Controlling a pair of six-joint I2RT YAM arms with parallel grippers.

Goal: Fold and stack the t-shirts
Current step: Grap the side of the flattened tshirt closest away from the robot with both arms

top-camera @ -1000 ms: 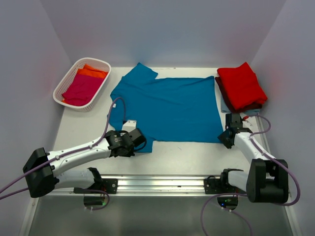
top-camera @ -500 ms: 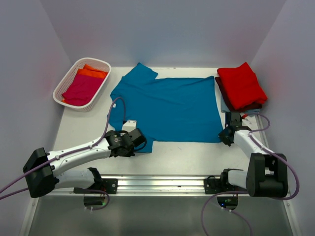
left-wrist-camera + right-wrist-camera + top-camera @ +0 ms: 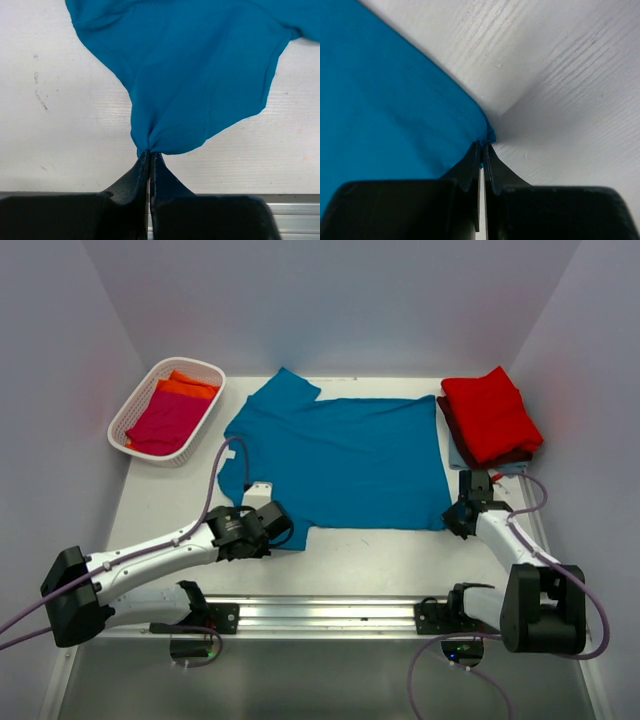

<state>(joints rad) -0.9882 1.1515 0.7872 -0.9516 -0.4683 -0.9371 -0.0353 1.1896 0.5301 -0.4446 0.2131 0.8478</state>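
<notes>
A teal blue t-shirt point(image 3: 340, 460) lies spread flat in the middle of the table. My left gripper point(image 3: 272, 530) is shut on its near left part; the left wrist view shows the cloth point(image 3: 200, 70) bunched between my closed jaws point(image 3: 150, 156). My right gripper point(image 3: 455, 520) is shut on the shirt's near right corner point(image 3: 395, 100), pinched at my jaw tips point(image 3: 482, 146). A folded red t-shirt point(image 3: 490, 415) tops a stack at the back right, over a maroon one point(image 3: 452, 430) and a light blue one point(image 3: 462, 457).
A white lattice basket point(image 3: 135, 405) at the back left holds a magenta shirt point(image 3: 165, 422) and an orange shirt point(image 3: 188, 387). White walls close in the table on three sides. A metal rail point(image 3: 330, 615) runs along the near edge.
My left arm has shifted slightly left and back, pulling the shirt's near left part with it. The right gripper has barely moved.
</notes>
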